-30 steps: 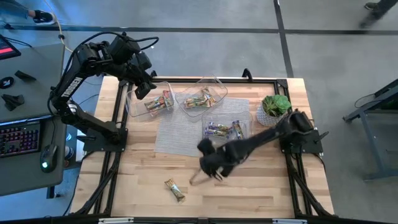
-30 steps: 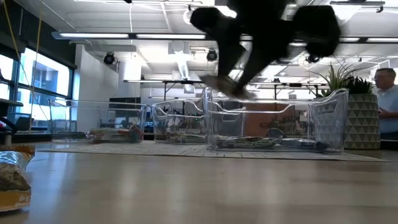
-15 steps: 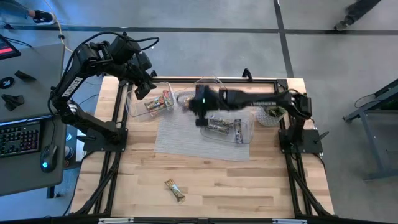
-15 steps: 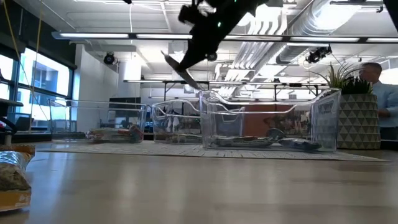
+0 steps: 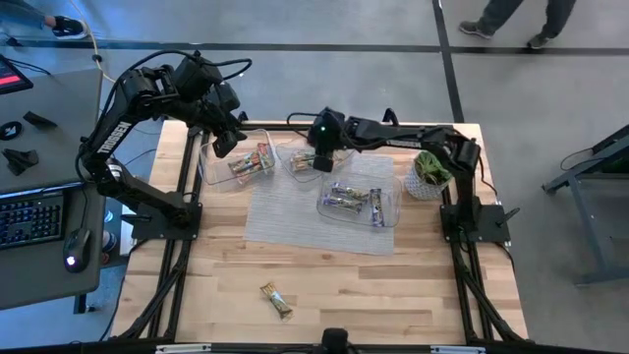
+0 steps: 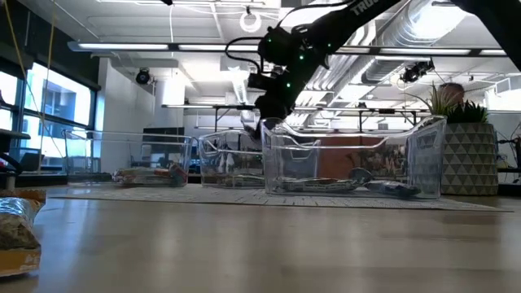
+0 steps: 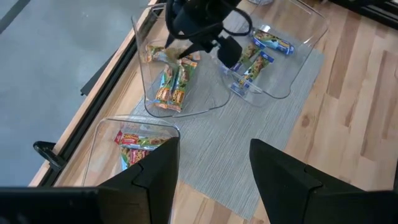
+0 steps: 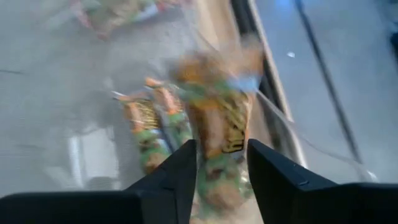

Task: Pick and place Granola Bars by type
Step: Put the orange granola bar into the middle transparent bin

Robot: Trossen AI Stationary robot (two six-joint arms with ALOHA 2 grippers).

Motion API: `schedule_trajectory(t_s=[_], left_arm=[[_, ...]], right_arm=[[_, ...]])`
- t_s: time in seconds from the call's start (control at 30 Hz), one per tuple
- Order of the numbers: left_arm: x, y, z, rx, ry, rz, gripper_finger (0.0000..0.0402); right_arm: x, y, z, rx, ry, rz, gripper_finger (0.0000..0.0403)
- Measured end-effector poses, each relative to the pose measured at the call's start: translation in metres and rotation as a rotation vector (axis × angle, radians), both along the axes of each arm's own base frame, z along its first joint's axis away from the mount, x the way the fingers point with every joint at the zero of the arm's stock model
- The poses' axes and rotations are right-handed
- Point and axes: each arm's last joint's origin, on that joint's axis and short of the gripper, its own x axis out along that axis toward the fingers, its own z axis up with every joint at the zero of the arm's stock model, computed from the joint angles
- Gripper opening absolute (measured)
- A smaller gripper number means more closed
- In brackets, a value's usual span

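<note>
Granola Bars [image 5: 346, 200]: sorted into three clear tubs at the far side of the counter [image 5: 393, 285]; one more lies alone on the bare wood near the front edge [image 5: 276, 299].
Left tub [image 5: 236, 157]: red-pink bars.
Middle tub [image 5: 295, 157]: green-tan bars.
Right tub [image 5: 388, 208]: purple bars, resting on the grey mat [image 5: 285, 211].
Right pincer [image 5: 320, 160]: reaches across over the middle tub; a green-tan bar [image 8: 221, 140] sits between its fingers, though I cannot tell whether they grip it.
Left pincer [image 5: 222, 141]: hangs above the left tub, fingers half open, holding nothing.
Potted plant [image 5: 432, 169]: just beside the right tub.
</note>
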Motion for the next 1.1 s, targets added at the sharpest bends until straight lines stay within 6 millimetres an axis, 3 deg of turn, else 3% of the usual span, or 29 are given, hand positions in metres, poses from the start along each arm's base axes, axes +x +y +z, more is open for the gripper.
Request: schedule_trajectory(t_s=[0.33, 0.5, 0.63, 0.87, 1.1], left_arm=[[0.000, 0.000, 0.000, 0.002, -0.001, 0.001, 0.0190], [0.000, 0.000, 0.000, -0.001, 0.000, -0.001, 0.0190], [0.002, -0.004, -0.006, -0.009, 0.027, -0.080, 0.0190], [0.016, -0.047, -0.052, -0.162, 0.111, -0.479, 0.0190], [0.047, -0.096, -0.131, -0.188, 0.072, -0.587, 0.0190]], right_arm=[[0.004, 0.007, 0.011, -0.062, -0.007, -0.026, 0.0179], [0.025, 0.052, 0.043, -0.088, -0.088, 0.131, 0.0183], [0.037, 0.097, 0.061, -0.213, -0.053, 0.204, 0.0181], [0.022, 0.145, 0.080, -0.363, 0.232, 0.145, 0.0180], [-0.021, 0.158, 0.096, -0.144, 0.337, 0.009, 0.0181]])
